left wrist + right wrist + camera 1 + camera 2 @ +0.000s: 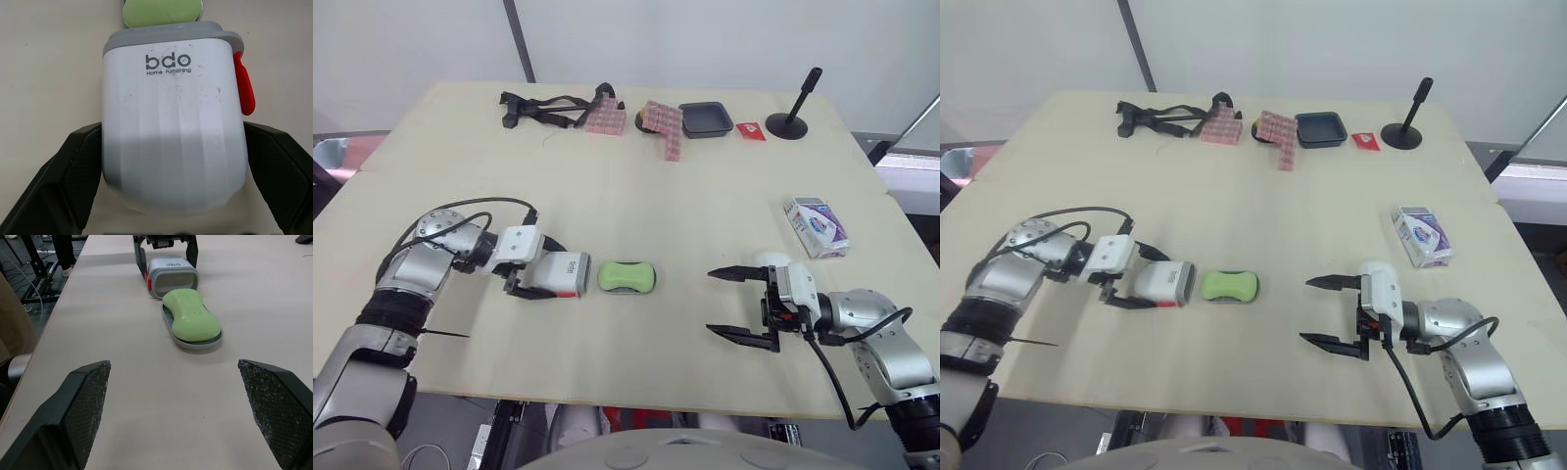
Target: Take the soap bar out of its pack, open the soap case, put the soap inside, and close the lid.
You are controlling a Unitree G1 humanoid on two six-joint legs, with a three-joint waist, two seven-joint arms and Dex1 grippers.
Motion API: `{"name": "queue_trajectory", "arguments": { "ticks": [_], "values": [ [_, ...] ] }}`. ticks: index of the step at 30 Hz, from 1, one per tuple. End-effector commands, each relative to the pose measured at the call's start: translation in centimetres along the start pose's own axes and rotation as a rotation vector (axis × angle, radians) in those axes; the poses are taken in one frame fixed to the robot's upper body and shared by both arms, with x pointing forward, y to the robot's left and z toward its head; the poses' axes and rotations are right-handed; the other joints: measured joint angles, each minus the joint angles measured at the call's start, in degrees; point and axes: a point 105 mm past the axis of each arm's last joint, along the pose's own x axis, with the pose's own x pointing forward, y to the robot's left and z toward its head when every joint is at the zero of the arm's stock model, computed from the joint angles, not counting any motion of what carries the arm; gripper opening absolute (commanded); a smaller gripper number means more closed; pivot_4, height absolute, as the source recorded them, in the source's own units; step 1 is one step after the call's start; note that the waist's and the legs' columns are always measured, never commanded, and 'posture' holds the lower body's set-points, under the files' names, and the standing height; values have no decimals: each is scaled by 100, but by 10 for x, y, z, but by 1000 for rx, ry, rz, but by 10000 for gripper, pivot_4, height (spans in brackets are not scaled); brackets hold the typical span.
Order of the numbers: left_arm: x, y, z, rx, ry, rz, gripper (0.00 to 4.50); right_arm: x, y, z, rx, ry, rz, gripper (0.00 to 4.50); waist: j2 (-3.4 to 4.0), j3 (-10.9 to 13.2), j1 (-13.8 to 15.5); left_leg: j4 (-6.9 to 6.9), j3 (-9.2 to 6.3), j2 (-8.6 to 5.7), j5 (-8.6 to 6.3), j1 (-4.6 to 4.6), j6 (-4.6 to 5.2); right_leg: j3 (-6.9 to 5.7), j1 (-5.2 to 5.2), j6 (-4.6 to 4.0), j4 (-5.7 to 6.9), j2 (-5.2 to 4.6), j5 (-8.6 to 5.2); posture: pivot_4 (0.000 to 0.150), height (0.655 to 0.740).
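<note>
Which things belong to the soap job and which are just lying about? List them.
Job: green soap, grey tray under it, soap case in left gripper, soap pack, open right gripper.
Lying about: black straps, pink checked cloths, dark tray, red packet, black stand.

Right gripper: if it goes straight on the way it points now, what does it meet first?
Probably the green soap bar on its grey tray, dead ahead of the right gripper; the white case lies just behind it.

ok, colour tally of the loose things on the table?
Black: 3, straps, tray, stand
Pink: 2, left cloth, right cloth
Red: 1, packet
White: 2, case shell, soap pack
Grey: 1, case base
Green: 1, soap bar
Total: 10
</note>
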Motion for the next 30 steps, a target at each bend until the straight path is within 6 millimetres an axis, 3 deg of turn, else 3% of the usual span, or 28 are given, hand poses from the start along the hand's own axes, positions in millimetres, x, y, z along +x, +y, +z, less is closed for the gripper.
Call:
{"name": "queue_trajectory", "arguments": {
  "ticks": [1, 11, 15, 21, 27, 30],
  "values": [
    [6, 7, -3, 21, 14, 50, 36772, -6, -5, 8, -31, 0, -11, 45000, 0, 0, 28, 0, 0, 0, 0, 4, 0, -1, 5, 0, 0, -1, 0, 1500, 7400],
    [5, 9, -2, 28, 3, 54, 36772, -6, -5, 10, -34, 12, 1, 45000, 1, -1, 23, 1, -1, 0, 3, 8, 4, -2, 11, 0, 3, -2, 0, 1500, 7400],
    [-1, 7, 1, 14, -10, 38, 36772, 6, -8, 25, -49, 21, 28, 45000, 1, -1, 4, 1, -1, 0, 4, 8, 4, -2, 10, 0, 4, -2, 0, 1500, 7400],
    [-10, 0, 2, -1, 1, -21, 36772, 48, -21, 57, -79, 34, 55, 45000, 1, -1, -35, -1, -1, 6, 7, 12, 0, 0, 6, 0, 8, 11, 0, 1500, 7400],
    [-9, -1, 3, 1, 6, -26, 36772, 91, -23, 65, -113, 102, 116, 45000, 1, -1, -19, 0, -1, 5, 7, 25, 0, -3, -10, 0, 9, 11, 0, 1500, 7400],
    [-9, -1, 3, 1, 7, -24, 36772, 97, -24, 66, -110, 113, 118, 45000, 1, -1, -1, 0, -1, 5, 8, 24, -2, -3, -12, 0, 12, 11, 0, 1500, 7400]
  ]
}}
